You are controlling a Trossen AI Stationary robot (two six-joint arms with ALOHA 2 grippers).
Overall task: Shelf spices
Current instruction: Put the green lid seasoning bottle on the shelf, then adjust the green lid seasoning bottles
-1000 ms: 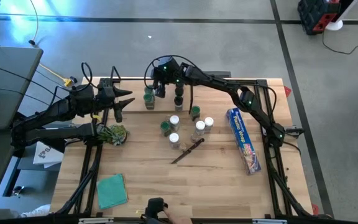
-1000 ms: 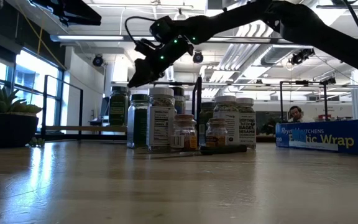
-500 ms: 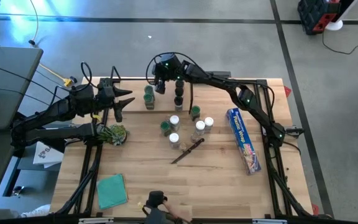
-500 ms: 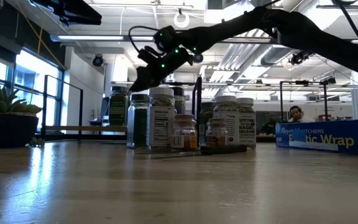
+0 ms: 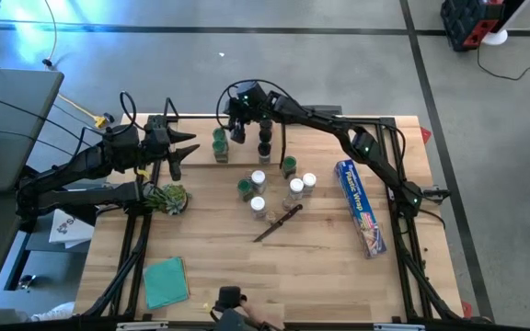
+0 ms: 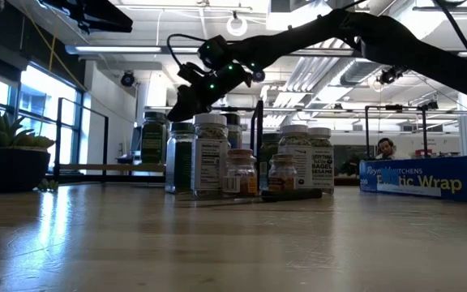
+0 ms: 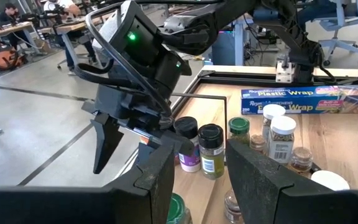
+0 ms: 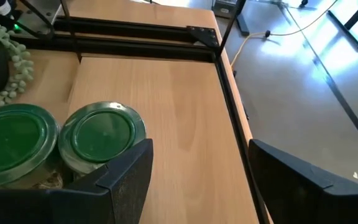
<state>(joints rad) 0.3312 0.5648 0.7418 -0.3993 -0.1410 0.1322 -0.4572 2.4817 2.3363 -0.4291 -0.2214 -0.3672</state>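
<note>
The right claw [image 5: 237, 124] hung over the surface's [image 5: 219, 257] twelve-o'clock edge, beside two green-capped spice jars [image 5: 220, 144] at its seven o'clock. The left claw [image 5: 184, 147] waited at nine o'clock. More jars [image 5: 259, 179] clustered near centre — a blue wrap box [image 5: 360, 207] lay at three o'clock.

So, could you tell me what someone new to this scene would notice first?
Probably the right arm, stretched across to the table's far edge with its open tool hanging above two green-capped spice jars on the wooden shelf. Next, the huddle of spice jars mid-table, with the blue plastic wrap box to their right. The left tool waits at the table's left edge.
</note>
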